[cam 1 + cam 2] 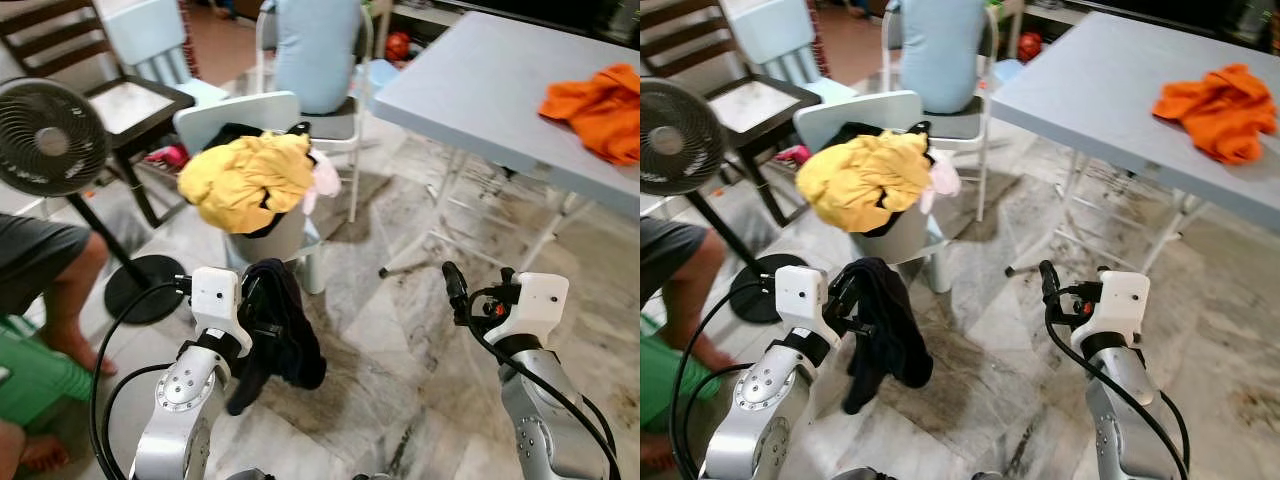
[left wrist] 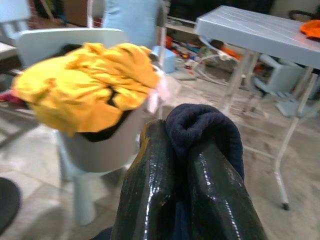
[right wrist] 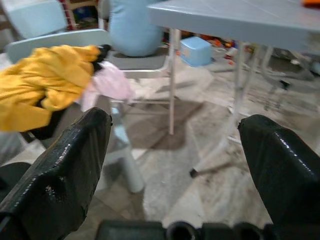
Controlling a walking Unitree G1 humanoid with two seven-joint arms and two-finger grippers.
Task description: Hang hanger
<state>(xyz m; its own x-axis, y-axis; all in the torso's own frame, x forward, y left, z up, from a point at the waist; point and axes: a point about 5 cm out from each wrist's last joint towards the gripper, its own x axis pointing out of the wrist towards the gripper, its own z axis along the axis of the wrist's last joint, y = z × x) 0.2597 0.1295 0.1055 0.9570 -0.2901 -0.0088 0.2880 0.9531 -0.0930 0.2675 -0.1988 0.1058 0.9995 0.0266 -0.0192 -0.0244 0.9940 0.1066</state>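
Note:
My left gripper [image 1: 250,297] is raised in front of me, shut on a dark navy garment [image 1: 285,335] that hangs limp from its fingers above the floor. In the left wrist view the two black fingers [image 2: 150,190] pinch a fold of the navy cloth [image 2: 205,127]. My right gripper [image 1: 457,287] is held up at the same height to the right, open and empty, with the fingers [image 3: 70,165] set wide apart. I cannot make out a hanger.
A grey basket [image 1: 275,238] heaped with a yellow garment [image 1: 240,180] stands just ahead. A grey folding table [image 1: 480,85] with an orange cloth [image 1: 600,105] is at the right. A fan [image 1: 45,135], chairs, a seated person [image 1: 315,50] and a person's leg [image 1: 65,285] surround it.

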